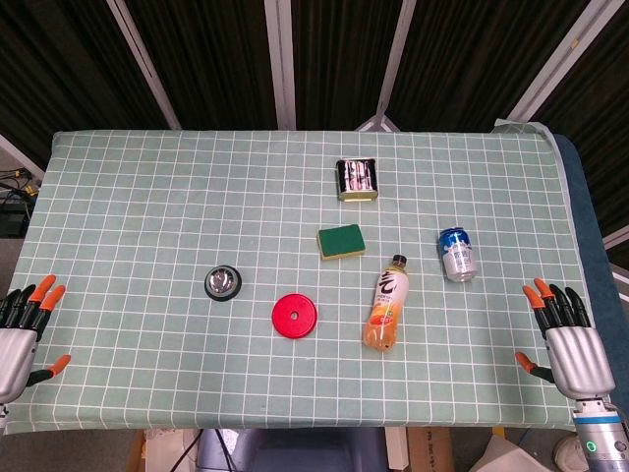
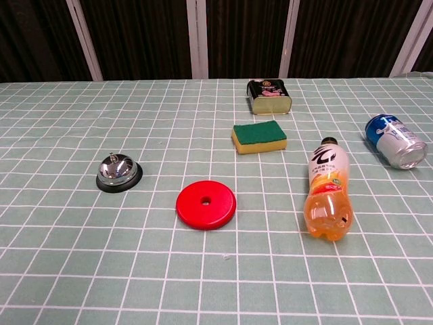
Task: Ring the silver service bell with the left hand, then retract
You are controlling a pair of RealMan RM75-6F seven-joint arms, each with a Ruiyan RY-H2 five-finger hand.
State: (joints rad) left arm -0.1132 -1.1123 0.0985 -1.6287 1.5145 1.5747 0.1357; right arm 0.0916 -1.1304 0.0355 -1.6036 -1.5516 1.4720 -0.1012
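Observation:
The silver service bell (image 1: pixel 224 282) on its black base stands left of the table's middle; the chest view shows the bell (image 2: pixel 119 172) upright with nothing touching it. My left hand (image 1: pixel 22 329) hovers at the table's near left corner, far left of the bell, fingers spread and empty. At the near right corner my right hand (image 1: pixel 568 339) is likewise spread with nothing in it. Neither hand shows in the chest view.
A red disc (image 1: pixel 295 316) lies just right of the bell. Further right are a lying orange drink bottle (image 1: pixel 385 304), a green sponge (image 1: pixel 341 241), a dark tin (image 1: pixel 358 180) and a blue can (image 1: pixel 457 255) on its side. Green checked cloth (image 1: pixel 138 197) covers the table.

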